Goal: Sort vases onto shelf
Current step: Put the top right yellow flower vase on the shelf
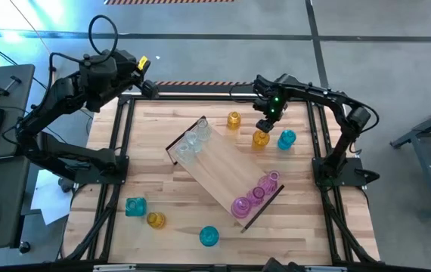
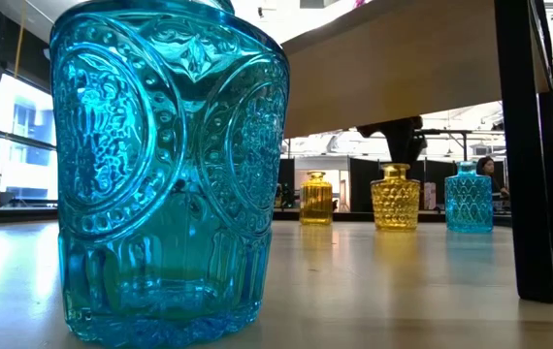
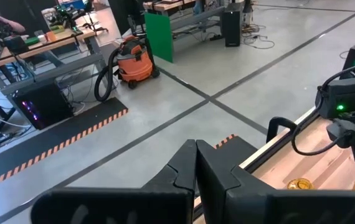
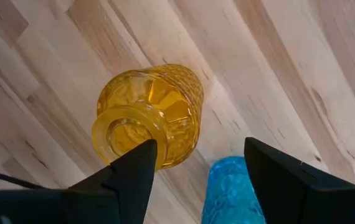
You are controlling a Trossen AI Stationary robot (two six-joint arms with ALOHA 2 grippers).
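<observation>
The shelf (image 1: 223,168) lies slantwise mid-table and stands on its dark end pieces (image 2: 529,145). Clear vases (image 1: 190,140) stand at its far-left end, pink vases (image 1: 254,193) at its near-right end. My right gripper (image 1: 265,123) is open and hovers just above an amber vase (image 1: 260,139) (image 4: 149,112); the vase's rim sits beside one finger (image 4: 134,171), not between the two. A teal vase (image 1: 286,139) (image 4: 230,186) stands next to it. A second amber vase (image 1: 234,119) stands farther back. My left gripper (image 3: 196,165) is shut, raised over the table's far-left corner.
Near the table's near edge stand two teal vases (image 1: 134,205) (image 1: 209,236) and an amber one (image 1: 155,220). The near teal vase (image 2: 170,174) fills the low view's foreground. Bare tabletop (image 1: 306,219) lies right of the shelf. Desks and a person show beyond the table.
</observation>
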